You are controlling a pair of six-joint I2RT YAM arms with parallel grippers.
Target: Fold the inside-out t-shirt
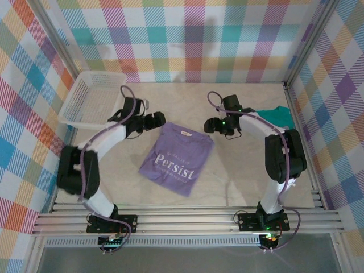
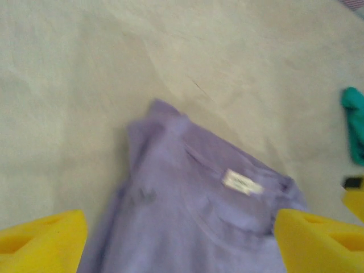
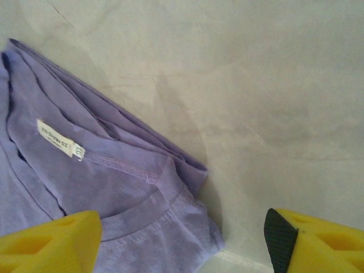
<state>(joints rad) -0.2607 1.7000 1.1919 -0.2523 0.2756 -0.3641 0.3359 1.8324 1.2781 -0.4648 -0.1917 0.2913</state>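
Two garments; one basket; two grippers

Lavender t-shirt lay folded into a compact rectangle, flat on the table centre, tilted diag. White "Persist" print faced up near its front end; collar w/ small white neck label at far end.

Light falls bright and even from above on the table, and the overhead view is sharp, with only short, soft shadows. The left wrist view is blurred throughout (the label on the t-shirt is a pale smear). The right wrist view is crisper, with clear stitching and a soft shadow beside the cloth. Its yellow fingers are fairly sharp.
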